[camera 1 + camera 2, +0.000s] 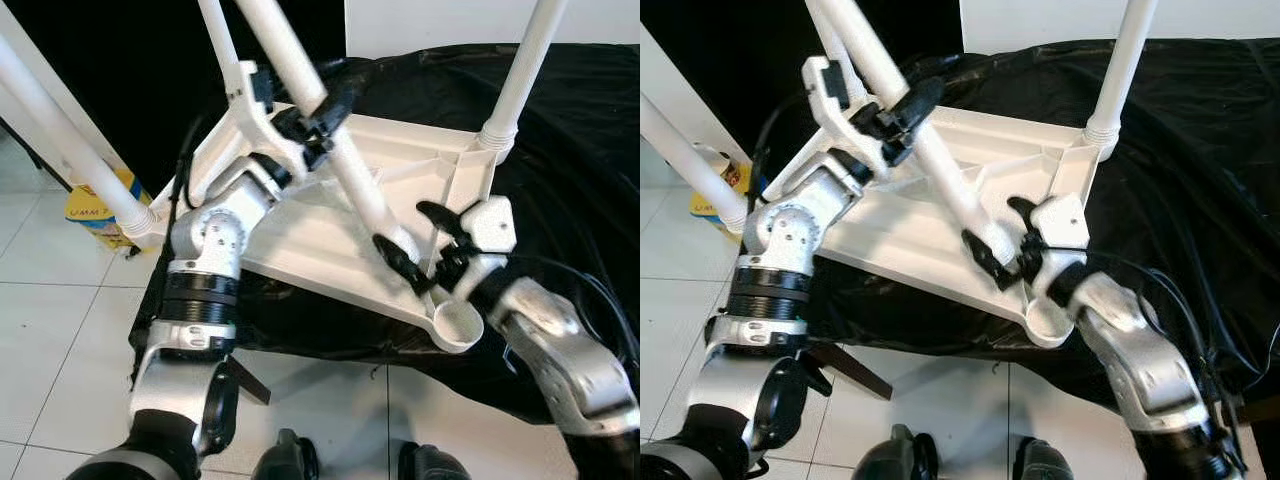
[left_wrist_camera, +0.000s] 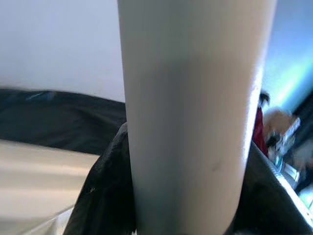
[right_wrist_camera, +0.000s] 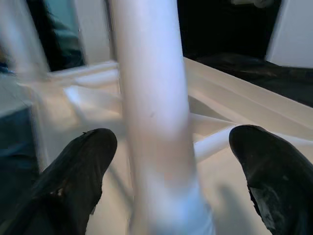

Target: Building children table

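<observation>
The white plastic tabletop (image 1: 330,250) lay upside down on a black cloth (image 1: 570,140), three white tubular legs already standing in its corners. A fourth white leg (image 1: 340,150) leaned across it, its lower end near the empty round corner socket (image 1: 455,325). The left gripper (image 1: 318,118) was clamped on the leg's middle; the right gripper (image 1: 425,250) straddled its lower end, fingers spread apart. The step appeared to be seating this last leg; next it likely needed uprighting and pressing into the socket.
</observation>
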Available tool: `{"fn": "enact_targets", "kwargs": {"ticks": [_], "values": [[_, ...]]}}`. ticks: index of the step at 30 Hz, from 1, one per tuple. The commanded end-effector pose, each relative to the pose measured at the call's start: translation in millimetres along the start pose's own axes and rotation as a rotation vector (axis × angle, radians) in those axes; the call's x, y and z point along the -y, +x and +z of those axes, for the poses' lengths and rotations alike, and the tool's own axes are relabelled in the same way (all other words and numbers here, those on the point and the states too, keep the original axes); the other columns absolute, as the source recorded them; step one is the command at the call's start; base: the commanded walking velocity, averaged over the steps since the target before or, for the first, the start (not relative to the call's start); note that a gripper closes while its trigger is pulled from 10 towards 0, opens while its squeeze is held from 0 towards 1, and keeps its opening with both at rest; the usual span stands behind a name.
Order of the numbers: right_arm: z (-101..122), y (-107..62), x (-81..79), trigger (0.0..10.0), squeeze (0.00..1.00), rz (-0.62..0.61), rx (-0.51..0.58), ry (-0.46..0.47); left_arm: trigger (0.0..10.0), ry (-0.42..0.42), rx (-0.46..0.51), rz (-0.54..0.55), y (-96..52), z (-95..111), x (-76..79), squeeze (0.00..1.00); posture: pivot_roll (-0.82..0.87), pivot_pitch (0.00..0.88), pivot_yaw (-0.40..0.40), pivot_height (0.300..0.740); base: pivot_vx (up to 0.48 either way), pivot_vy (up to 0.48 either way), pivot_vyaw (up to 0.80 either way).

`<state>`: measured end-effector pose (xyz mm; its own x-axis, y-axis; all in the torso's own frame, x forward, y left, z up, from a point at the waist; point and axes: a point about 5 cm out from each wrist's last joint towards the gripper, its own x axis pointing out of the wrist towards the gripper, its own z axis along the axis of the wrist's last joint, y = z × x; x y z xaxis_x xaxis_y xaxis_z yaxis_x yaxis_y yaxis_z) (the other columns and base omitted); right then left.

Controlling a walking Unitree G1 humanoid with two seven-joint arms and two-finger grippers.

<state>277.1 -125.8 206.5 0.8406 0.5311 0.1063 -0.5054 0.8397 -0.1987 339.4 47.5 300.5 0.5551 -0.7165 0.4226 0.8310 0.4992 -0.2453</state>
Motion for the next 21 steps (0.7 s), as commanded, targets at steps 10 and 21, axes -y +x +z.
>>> {"fn": "enact_targets", "kwargs": {"ticks": [10, 21], "values": [[-12.3, 17.4, -5.8, 10.0, 0.0, -0.043, -0.071, -0.085, 10.0, 0.152, 0.014, -0.172, 10.1, -3.7, 43.3, 0.0, 0.01, 0.109, 0.073, 0.74, 0.0, 0.0, 0.0], [-4.6, 34.3, -14.0, 10.0, 0.0, -0.034, -0.04, -0.101, 10.0, 0.169, 0.044, -0.233, 18.7, -6.6, 69.1, 0.0, 0.01, 0.096, 0.068, 0.74, 0.0, 0.0, 0.0]]}}
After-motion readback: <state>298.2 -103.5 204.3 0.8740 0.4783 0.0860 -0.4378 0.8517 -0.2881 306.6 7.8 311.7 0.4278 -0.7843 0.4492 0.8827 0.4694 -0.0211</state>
